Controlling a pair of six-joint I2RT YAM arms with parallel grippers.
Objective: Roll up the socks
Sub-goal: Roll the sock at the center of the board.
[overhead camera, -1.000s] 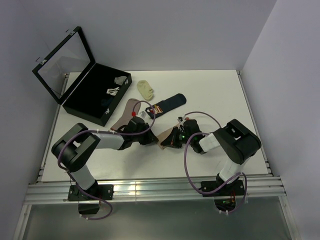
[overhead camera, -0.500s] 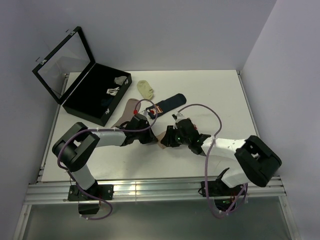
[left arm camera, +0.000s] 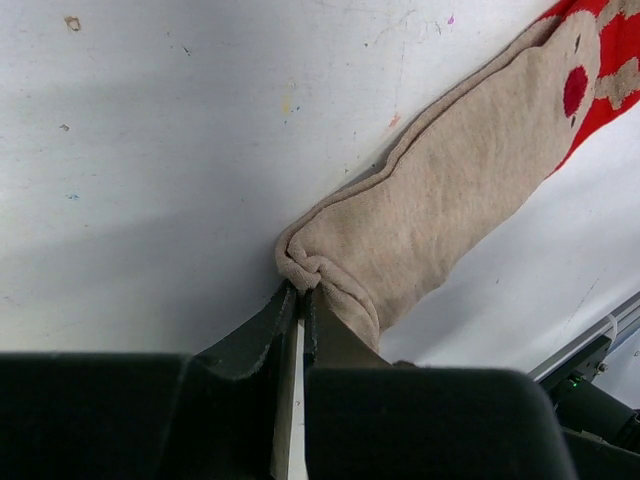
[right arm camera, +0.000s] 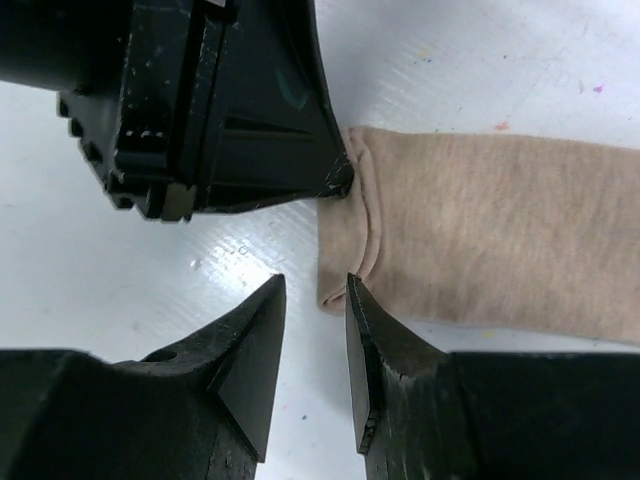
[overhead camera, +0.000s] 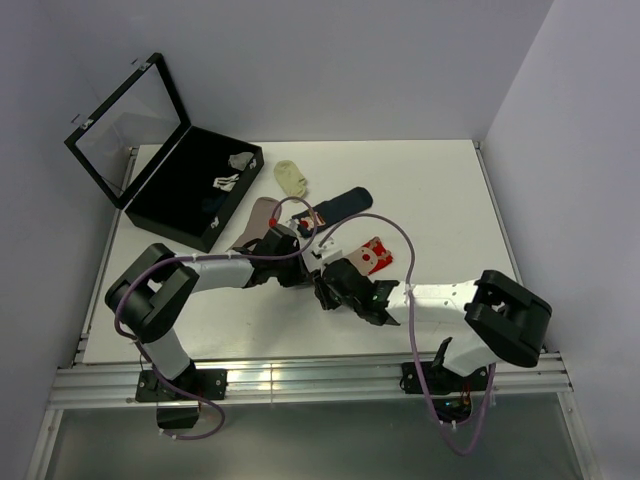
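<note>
Left claw (left arm camera: 300,292): clenched, grasping the toe fold of the beige sock (left arm camera: 440,210).
Right claw (right arm camera: 313,285): released, jaws apart, tips at that same toe, just beside my left claw.
Socks to roll: three. The beige sock stretches away from my claws. The pink sock (overhead camera: 258,218) and navy sock (overhead camera: 345,203) lie flat beyond them.
Other things: one pale-yellow sock (overhead camera: 291,177) and one open black case (overhead camera: 165,225), farther beyond my left claw.
</note>
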